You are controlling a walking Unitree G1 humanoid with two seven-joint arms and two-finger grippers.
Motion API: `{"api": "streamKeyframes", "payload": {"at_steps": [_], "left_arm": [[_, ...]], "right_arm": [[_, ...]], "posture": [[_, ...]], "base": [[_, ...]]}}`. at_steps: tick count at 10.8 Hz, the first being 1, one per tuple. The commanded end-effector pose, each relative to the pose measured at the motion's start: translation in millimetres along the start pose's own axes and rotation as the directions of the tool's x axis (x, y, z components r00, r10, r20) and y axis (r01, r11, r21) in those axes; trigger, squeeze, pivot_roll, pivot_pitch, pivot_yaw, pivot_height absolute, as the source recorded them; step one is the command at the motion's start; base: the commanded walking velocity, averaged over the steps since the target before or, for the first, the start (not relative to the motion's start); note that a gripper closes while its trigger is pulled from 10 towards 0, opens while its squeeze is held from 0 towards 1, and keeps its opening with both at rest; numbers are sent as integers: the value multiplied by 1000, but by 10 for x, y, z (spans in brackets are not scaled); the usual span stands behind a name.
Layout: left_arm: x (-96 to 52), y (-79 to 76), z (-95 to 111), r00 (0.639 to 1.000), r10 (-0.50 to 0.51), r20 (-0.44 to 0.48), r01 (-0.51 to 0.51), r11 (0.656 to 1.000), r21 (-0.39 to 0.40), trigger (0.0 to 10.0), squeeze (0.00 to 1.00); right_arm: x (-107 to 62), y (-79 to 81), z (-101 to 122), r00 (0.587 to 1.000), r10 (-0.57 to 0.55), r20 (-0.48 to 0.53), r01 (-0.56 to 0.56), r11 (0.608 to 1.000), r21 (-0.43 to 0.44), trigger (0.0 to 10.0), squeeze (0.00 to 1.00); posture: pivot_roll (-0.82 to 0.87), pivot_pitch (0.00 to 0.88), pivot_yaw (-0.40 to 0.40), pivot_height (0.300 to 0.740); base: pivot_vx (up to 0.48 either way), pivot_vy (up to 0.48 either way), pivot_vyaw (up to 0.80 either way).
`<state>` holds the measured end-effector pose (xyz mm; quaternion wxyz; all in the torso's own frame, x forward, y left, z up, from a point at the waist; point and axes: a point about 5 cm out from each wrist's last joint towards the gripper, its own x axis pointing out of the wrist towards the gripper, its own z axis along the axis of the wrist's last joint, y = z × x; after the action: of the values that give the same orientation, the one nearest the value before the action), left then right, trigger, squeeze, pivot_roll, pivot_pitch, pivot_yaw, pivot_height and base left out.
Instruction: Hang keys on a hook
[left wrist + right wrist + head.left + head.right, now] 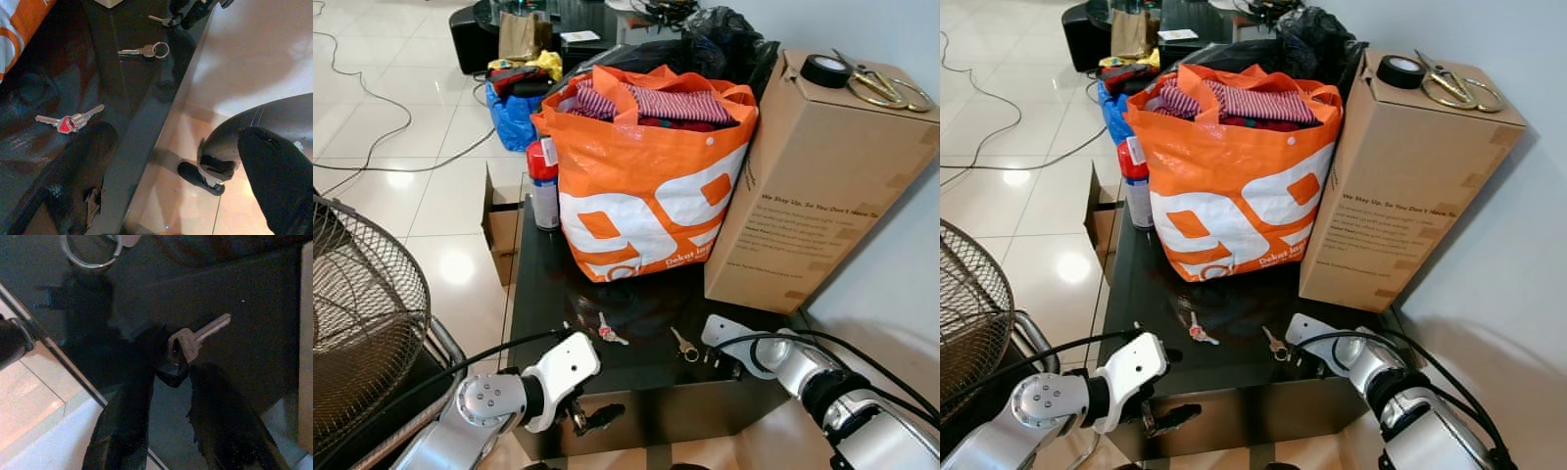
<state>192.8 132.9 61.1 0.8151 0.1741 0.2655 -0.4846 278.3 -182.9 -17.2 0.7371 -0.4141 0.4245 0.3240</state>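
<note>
— Seen from the head: two sets of keys on the black table, before the orange bag.
— Closer, from the right wrist: silver key with black fob, just past the right gripper, fingers parted, gripping nothing.
— Left gripper?
— Hanging off the table's front edge; spread unclear. Red-headed keys well apart.

Head views bright, sharp, evenly lit; white glare spots on the glossy floor tiles. The black table top is shiny and mirrors the orange bag. Mild bending at frame edges. Left wrist view dim with soft shadows; right wrist view dark, grainy, close fingers blurred.
</note>
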Motion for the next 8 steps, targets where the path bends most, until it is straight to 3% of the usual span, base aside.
{"api": "streamKeyframes", "payload": {"at_steps": [1,8], "left_arm": [[5,-3,1,1000,1,-1,-1,1000,10,10000,0],[-25,-16,137,1000,3,18,-4,1000,19,10000,0]], "right_arm": [[-10,-42,-3,1000,-24,5,24,1000,16,0,0],[-15,-79,-23,998,-53,15,52,998,38,0,0]], "posture": [[-173,0,-97,740],[-173,0,-97,740]], "base": [[0,0,0],[0,0,0]]}}
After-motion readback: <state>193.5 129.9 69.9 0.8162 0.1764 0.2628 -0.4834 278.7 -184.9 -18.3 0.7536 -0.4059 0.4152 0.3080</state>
